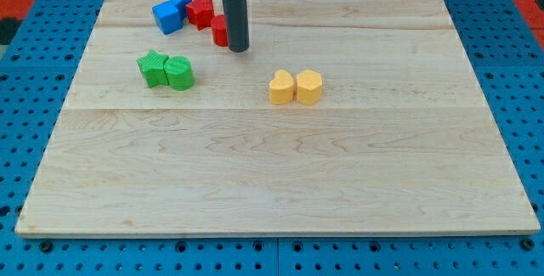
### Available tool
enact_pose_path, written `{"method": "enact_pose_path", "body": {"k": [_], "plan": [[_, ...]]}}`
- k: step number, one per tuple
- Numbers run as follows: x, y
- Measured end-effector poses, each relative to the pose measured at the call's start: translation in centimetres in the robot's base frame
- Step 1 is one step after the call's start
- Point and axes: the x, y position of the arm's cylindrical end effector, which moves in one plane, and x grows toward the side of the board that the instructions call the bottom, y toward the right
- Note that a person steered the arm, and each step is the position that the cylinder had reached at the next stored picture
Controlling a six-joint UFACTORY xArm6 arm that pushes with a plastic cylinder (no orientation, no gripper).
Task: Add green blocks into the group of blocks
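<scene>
Rod of my arm stood upright near the view's top, my tip (pixel 238 50) resting on the table (pixel 272 183) and touching, or just beside, the nearer red block (pixel 220 31). No jaws were fitted, so nothing was open, closed or gripped; my tip could only push. The group lay to the view's left of my tip and above it: a second red block (pixel 201 11) and two blue blocks (pixel 167 18) (pixel 180 0) pressed together. The task's pieces, a green star-like block (pixel 153 68) and a green rounded block (pixel 178 73), sat touching each other below and to the view's left of my tip, near the group but apart from it. Two yellow blocks (pixel 281 87) (pixel 308 87) lay below and to the view's right, well clear. I judged the chief risk to be scattering: moving off toward the green pair could drag the red block from the group, and an off-centre push could split the green pair or spin one block aside.
</scene>
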Motion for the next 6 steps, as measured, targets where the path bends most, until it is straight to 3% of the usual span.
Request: {"method": "enact_pose_path", "body": {"k": [2, 3, 4, 5, 6], "plan": [[-3.6, -2.9], [-0.2, 2.3], [6.8, 5.2], [10.2, 1.1], [9.7, -5.7]]}}
